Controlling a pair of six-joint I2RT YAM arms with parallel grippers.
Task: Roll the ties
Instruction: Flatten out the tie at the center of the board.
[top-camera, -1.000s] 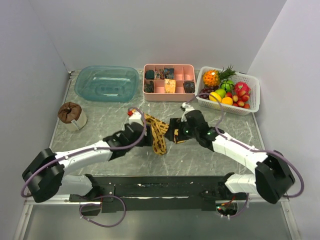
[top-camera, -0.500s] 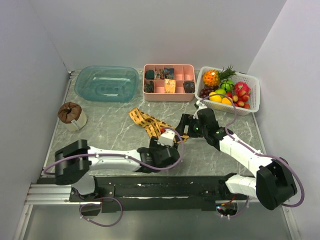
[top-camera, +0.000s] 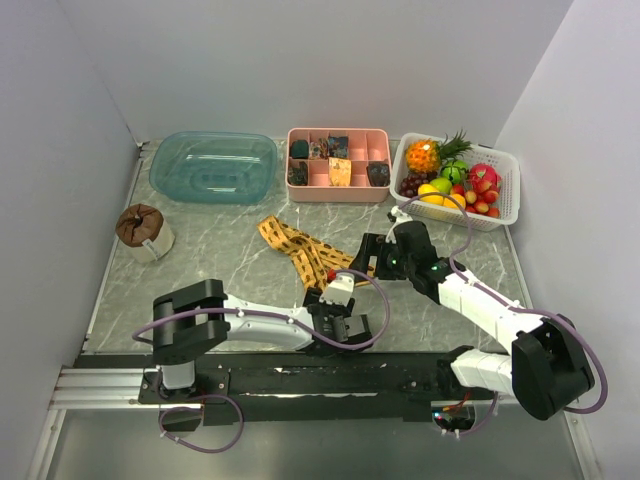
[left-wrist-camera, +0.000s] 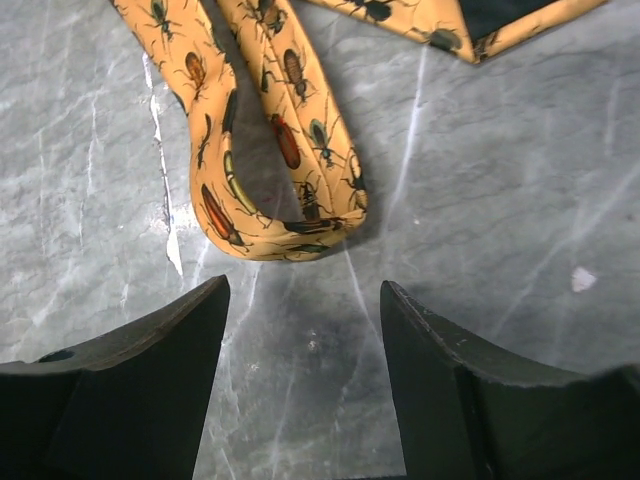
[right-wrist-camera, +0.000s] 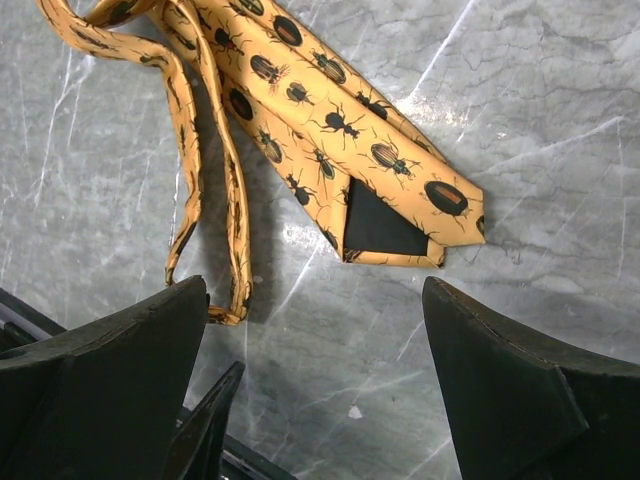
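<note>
The tie (top-camera: 296, 247) is golden-yellow cloth printed with dark beetles and lies loosely folded on the marble table. In the left wrist view a folded loop of the tie (left-wrist-camera: 275, 200) rests just beyond my left gripper (left-wrist-camera: 303, 292), which is open over bare marble. From above, the left gripper (top-camera: 328, 298) is at the tie's near end. My right gripper (top-camera: 362, 258) is at the tie's right side, open. In the right wrist view the wide pointed end of the tie (right-wrist-camera: 400, 190), its dark lining showing, lies just ahead of the right gripper (right-wrist-camera: 315, 290). Nothing is held.
Along the back stand a teal plastic tub (top-camera: 213, 165), a pink compartment tray (top-camera: 338, 184) with small fabric bundles, and a white basket (top-camera: 505, 205) of toy fruit. A brown bundle in a small cup (top-camera: 143, 230) sits at the left. The black mounting rail (top-camera: 300, 375) runs along the near edge.
The tie lies much as before, its back-left part now uncovered by the left gripper. My left arm swung round to the tie's near end and its jaws narrowed. The right gripper shifted slightly right.
</note>
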